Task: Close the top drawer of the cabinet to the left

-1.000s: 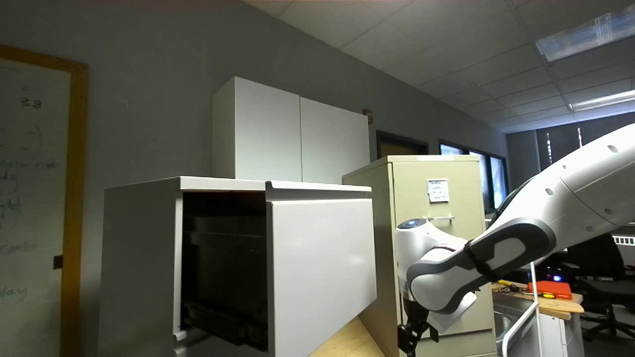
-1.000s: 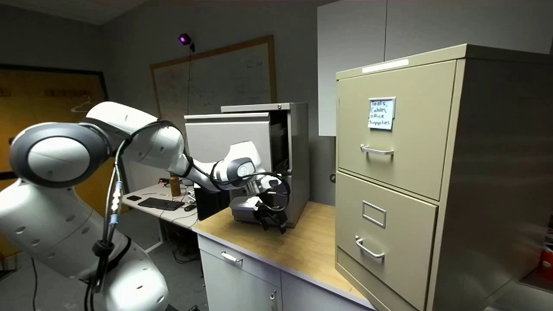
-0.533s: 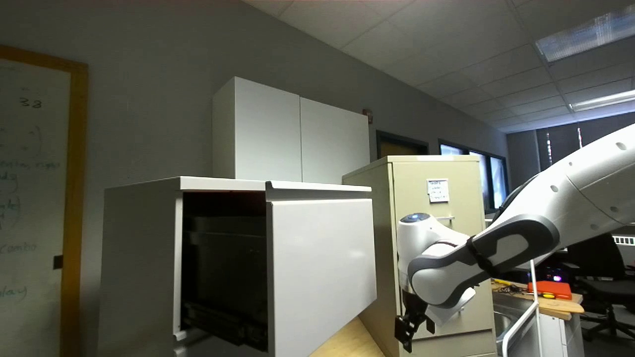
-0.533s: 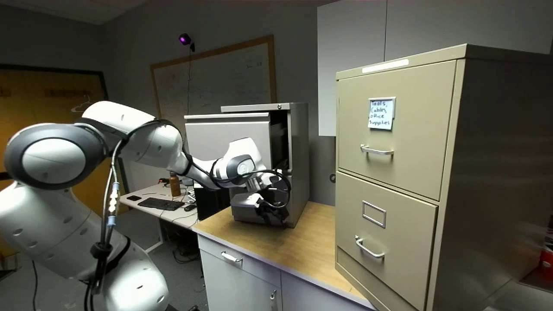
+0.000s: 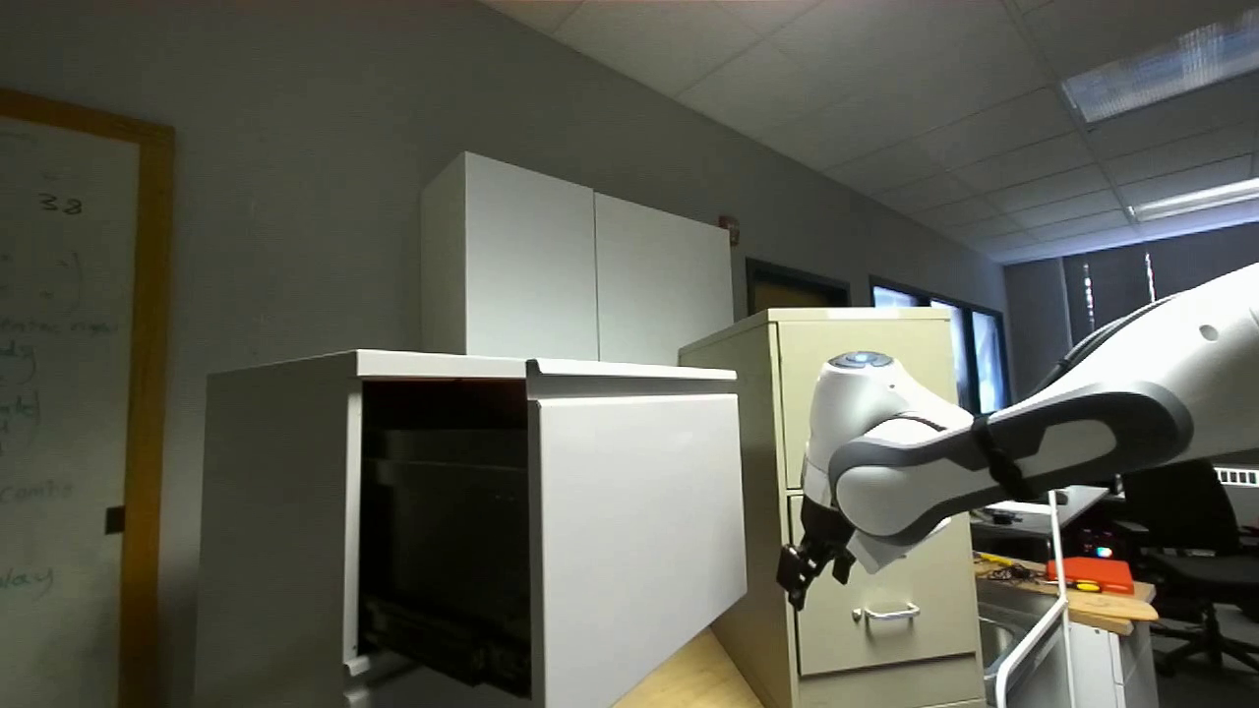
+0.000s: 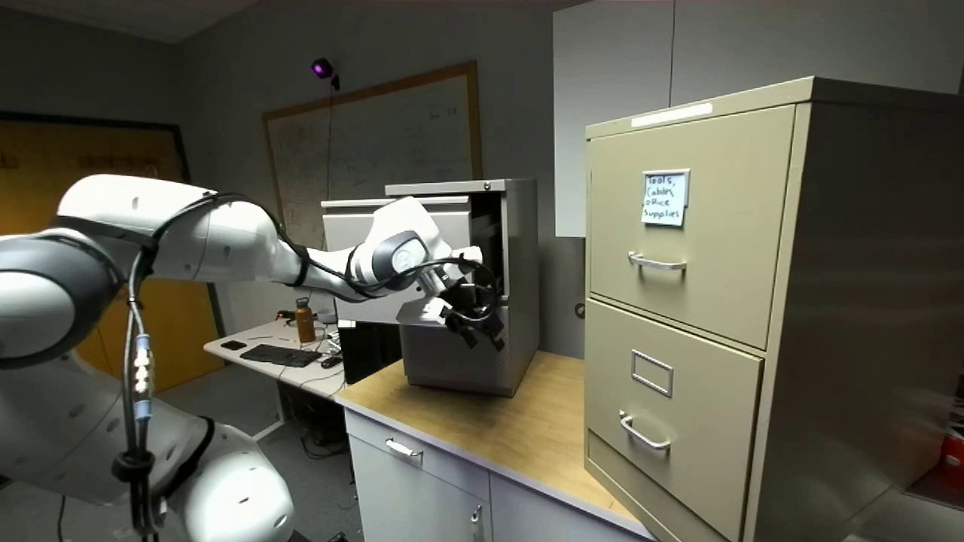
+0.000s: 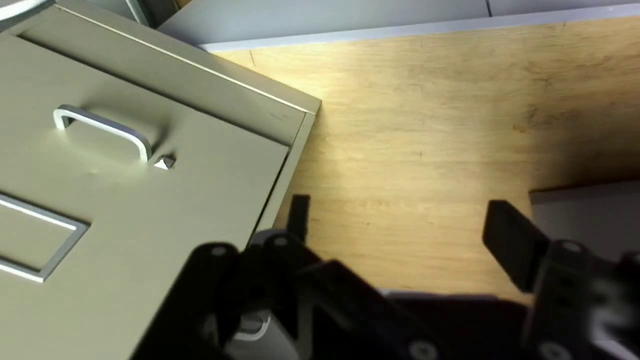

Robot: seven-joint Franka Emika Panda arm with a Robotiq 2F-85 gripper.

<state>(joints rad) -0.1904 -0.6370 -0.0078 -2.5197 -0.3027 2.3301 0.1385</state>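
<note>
In an exterior view the drawer (image 5: 639, 521) juts well out of the cabinet (image 5: 280, 521), its dark inside bare, exactly as it was a second ago. What has changed is the arm (image 5: 1072, 442): it has lifted, and the claw (image 5: 816, 580) now hangs higher, apart from the drawer's front, the beige filing cabinet (image 5: 836, 629) behind it.

In an exterior view the same rise shows: the claw was down by the counter (image 6: 520, 421) and is now a little beneath the drawer's lower edge as I see it; how near, I can't tell. I read this as coming up level for a push, with the closing itself not yet begun.

In the wrist view the claw is spread wide, fingers (image 7: 515, 245) far apart, holding nothing. That should do for pushing, I think, though a low or off-centre shove might make the drawer bind.
</note>
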